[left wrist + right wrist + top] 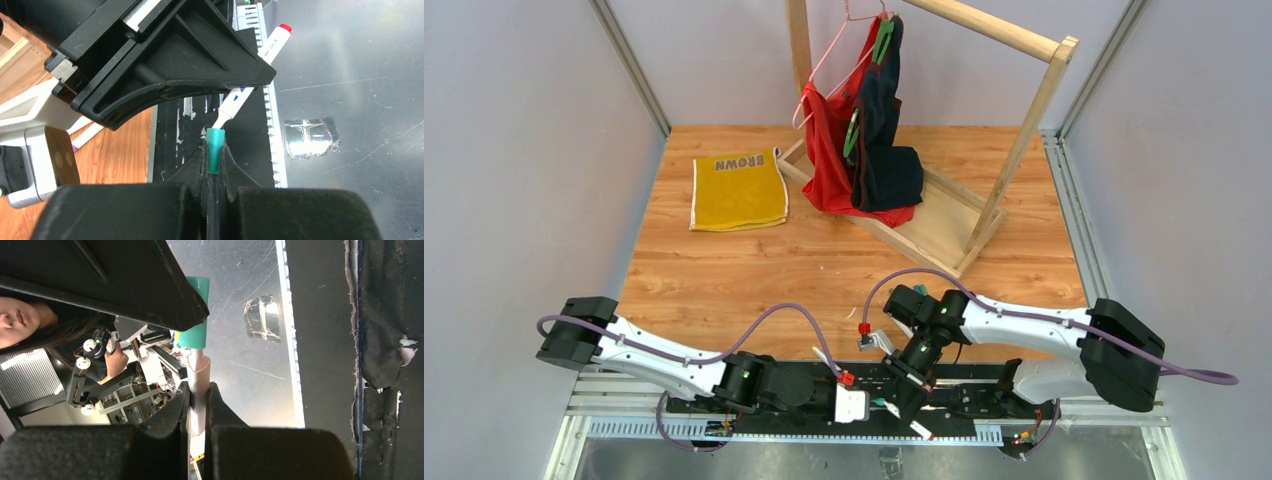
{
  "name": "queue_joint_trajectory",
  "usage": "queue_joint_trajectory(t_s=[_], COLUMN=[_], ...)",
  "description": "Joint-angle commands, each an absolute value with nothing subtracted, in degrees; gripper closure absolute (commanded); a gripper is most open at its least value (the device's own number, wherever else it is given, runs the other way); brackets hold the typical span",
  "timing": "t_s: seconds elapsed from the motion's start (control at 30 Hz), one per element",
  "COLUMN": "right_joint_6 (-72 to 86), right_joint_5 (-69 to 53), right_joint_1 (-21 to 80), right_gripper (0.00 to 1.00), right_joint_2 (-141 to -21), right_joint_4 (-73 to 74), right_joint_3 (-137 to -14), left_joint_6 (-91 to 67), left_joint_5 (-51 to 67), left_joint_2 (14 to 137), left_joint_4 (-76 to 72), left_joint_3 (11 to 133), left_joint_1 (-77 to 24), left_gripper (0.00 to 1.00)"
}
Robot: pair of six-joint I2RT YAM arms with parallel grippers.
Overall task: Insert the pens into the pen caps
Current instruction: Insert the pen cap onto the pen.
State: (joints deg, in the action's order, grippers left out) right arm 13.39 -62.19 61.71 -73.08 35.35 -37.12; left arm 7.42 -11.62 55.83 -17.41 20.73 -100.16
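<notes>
Off the wooden desk's (pixel 754 270) near edge, my left gripper (pixel 214 148) clenches the teal pen cap (pixel 215 157), and the pen (pixel 239 97) grasped in my right gripper (pixel 198 388) meets its mouth, barrel slanting toward one o'clock.

Wooden table (pixel 824 262) — grey walls (pixel 524 150)

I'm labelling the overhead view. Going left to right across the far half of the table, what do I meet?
In order: yellow cloth → red garment → dark garment → rack's right post.
</notes>
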Motion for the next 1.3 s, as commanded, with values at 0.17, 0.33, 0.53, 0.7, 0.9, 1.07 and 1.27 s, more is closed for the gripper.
queue_joint_trajectory(t_s=[0.17,0.33,0.53,0.7,0.9,1.07,1.27], right_joint_6=[11.26,13.39,15.68,19.42,21.63,21.96,21.71], right_joint_5=[-64.36,-67.27,-69.67,-71.82,-73.90,-75.09,-75.81], right_joint_1=[64.33,64.41,64.34,64.38,64.17,63.08,60.87], right_gripper=[0.99,0.99,1.00,0.99,0.99,1.00,1.00], right_joint_2=[-76.11,-76.74,-76.28,-75.51,-74.92,-75.06,-75.34], right_joint_4=[34.78,31.11,27.90,23.50,20.94,20.17,20.09], right_joint_3=[-40.50,-39.75,-39.83,-38.56,-38.51,-38.49,-38.24], left_joint_6=[10.00,12.66,17.43,21.18,26.16,30.00,33.92], left_joint_5=[-11.67,-13.87,-15.25,-15.56,-17.51,-19.38,-19.77], left_joint_2=[57.18,58.12,57.87,56.28,55.76,55.81,56.74], left_joint_4=[-19.47,-19.69,-21.47,-22.84,-24.08,-24.08,-23.99], left_joint_3=[24.21,24.64,24.21,23.59,23.64,24.71,25.69], left_joint_1=[-103.65,-105.68,-107.63,-108.63,-110.43,-111.55,-112.80], left_gripper=[1.00,1.00,1.00,1.00,1.00,1.00,1.00])
